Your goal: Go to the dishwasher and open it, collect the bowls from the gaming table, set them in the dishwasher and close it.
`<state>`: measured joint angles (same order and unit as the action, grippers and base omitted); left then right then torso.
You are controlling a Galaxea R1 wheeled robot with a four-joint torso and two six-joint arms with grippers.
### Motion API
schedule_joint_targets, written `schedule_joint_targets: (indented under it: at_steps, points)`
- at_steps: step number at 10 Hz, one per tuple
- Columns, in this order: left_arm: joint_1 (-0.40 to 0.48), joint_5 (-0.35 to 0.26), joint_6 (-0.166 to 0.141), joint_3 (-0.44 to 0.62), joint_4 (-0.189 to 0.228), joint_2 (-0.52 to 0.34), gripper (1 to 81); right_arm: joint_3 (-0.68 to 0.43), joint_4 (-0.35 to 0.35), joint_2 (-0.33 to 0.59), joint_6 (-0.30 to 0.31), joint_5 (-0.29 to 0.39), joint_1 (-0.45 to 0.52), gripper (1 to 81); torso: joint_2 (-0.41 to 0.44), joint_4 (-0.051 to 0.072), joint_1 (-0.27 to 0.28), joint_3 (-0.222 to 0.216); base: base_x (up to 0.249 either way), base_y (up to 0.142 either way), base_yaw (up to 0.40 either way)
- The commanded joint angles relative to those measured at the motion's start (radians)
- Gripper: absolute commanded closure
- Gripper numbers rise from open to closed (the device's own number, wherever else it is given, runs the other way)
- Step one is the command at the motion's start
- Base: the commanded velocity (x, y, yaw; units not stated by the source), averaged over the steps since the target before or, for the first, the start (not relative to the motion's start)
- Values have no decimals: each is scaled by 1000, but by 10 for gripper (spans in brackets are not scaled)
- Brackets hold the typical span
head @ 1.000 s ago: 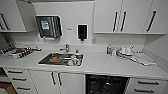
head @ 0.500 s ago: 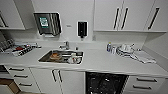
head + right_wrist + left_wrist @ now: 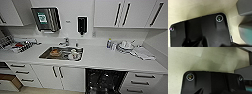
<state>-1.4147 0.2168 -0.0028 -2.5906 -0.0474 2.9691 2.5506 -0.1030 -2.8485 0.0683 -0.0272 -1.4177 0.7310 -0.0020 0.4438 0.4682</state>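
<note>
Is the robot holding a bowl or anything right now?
No. Both wrist views show the pale floor, with no bowl there. The dishwasher stands open.

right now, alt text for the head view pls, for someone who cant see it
A white kitchen counter with the dishwasher below it, showing its dark inside. A steel sink holding dishes is set in the counter to the left, and white wall cabinets with black handles hang above.

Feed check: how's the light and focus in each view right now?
Head view: soft all over, evenly lit, white countertop bright, open dark dishwasher cavity murky. Left wrist view: angular shadows cross the pale speckled floor. Right wrist view: floor bright, nearly washed out.
</note>
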Motion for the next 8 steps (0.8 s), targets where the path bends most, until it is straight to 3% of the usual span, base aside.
schedule_joint_targets:
  at_steps: [1, 2, 5, 8]
  points:
    - [38, -45, 4, 4, 11, 1, 10, 17, 3, -1, 1, 55, 45, 10, -95, 0, -61, 0, 0, 0, 0]
    - [38, -45, 4, 4, 11, 1, 10, 17, 2, -2, 1, 55, 45, 10, -33, 0, -21, 0, 0, 0, 0]
    - [38, -45, 4, 4, 11, -1, 10, 17, 3, -1, 1, 55, 42, 10, -87, 0, -56, 0, 0, 0, 0]
    - [35, -45, 4, 4, 11, -1, 10, 17, 5, -5, 1, 55, 39, 10, -87, 0, -57, 0, 0, 0, 0]
